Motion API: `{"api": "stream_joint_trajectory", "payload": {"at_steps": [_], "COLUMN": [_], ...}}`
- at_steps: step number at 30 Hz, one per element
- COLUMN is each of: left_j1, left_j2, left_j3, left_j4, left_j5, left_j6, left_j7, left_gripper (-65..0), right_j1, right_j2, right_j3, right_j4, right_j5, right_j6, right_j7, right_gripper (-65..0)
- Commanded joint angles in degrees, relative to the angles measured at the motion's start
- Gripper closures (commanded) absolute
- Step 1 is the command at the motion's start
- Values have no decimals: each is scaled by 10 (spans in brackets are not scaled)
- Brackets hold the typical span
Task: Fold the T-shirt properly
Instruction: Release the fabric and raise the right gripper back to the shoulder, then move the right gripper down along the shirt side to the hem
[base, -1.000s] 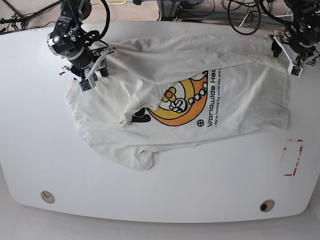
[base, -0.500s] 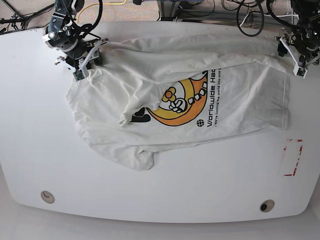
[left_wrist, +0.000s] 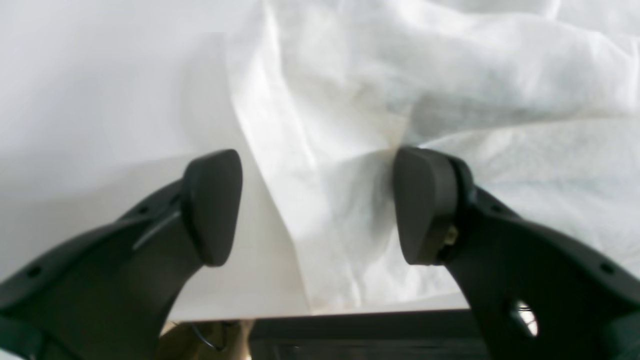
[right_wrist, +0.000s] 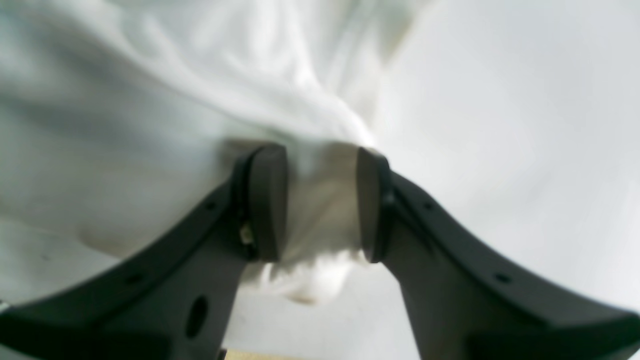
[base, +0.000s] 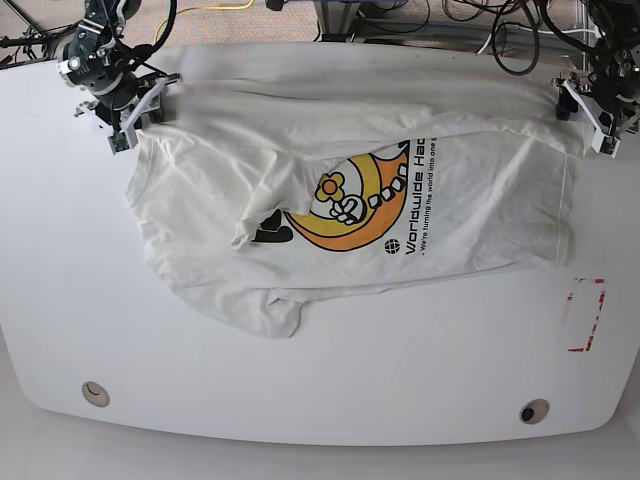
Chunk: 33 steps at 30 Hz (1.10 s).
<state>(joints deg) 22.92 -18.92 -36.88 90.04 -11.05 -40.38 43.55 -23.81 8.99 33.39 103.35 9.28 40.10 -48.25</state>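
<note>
One white table (base: 320, 370), T-shirt (base: 350, 200) spread, cables (base: 480, 20) behind

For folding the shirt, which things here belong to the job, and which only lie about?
Belong to the job:
- T-shirt, spread wrinkled on the table
- right hand, closed on a bunch of its cloth
- left hand, open over its edge

Only lying about:
- red marking on the white table
- cables behind the table

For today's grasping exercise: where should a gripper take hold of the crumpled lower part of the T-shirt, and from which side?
Probably the folded-over bottom corner of the T-shirt, approached from the table's near edge. There the cloth bunches into a raised lip beside bare table, so a finger could slide under without snagging the flat printed area.
</note>
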Motion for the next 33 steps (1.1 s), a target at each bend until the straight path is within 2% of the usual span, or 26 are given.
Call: {"api": "stream_joint_trajectory", "payload": {"at_steps": [1, 10, 19, 24, 33], "left_j1": [2, 2, 3, 3, 3], "left_j2": [-6, -5, -3, -3, -2], "left_j3": [1, 0, 1, 1, 1], "left_j4": [-6, 13, 62, 62, 61], "left_j5": [36, 37, 37, 37, 40], "left_j6": [4, 4, 4, 4, 4], "left_j7": [13, 15, 19, 19, 19], "left_gripper": [-439, -439, -439, -439, -439], "right_j1": [-3, -27, -15, 18, 101], "right_j2": [8, 4, -19, -33, -55], "right_j3": [6, 5, -3, -48, -144], "right_j4": [12, 73, 118, 119, 85], "right_j5": [4, 9, 11, 17, -6], "right_j6": [-1, -1, -1, -1, -1], "right_j7": [4, 3, -5, -30, -31], "right_gripper": [-227, -230, -231, -231, -225]}}
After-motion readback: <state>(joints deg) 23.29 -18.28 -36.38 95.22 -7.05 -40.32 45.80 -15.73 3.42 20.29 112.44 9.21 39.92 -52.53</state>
